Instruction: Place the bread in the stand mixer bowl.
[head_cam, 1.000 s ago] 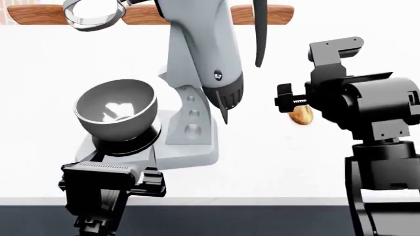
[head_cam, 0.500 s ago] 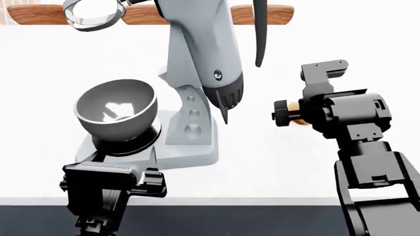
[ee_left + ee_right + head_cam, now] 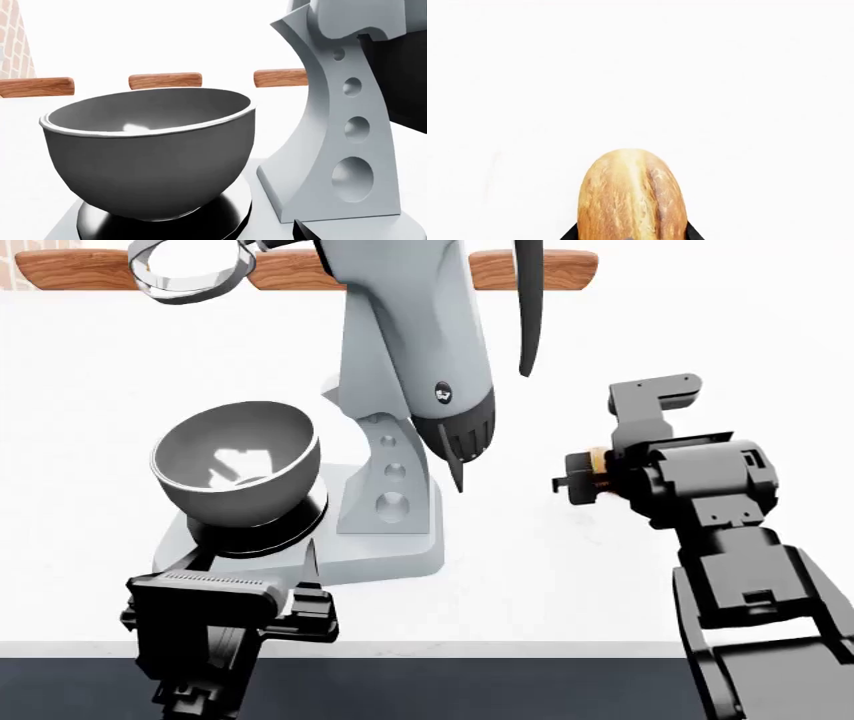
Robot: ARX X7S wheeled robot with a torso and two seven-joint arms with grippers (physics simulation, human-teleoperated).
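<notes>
A white countertop [image 3: 601, 570] carried the stand mixer [image 3: 400, 390] and its empty stand mixer bowl [image 3: 238, 462]; wooden strips [image 3: 80, 267] lined the back. The right gripper [image 3: 587, 478] was clamped on the bread [image 3: 630, 197]; whether the left gripper [image 3: 227, 615] was closed could not be told.

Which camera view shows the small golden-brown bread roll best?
The right wrist view shows the small oval golden-brown bread roll best: it fills the lower middle, crust plain against white. In the head view only a sliver of the roll shows, behind the right pincer. The left wrist view shows none of it.
</notes>
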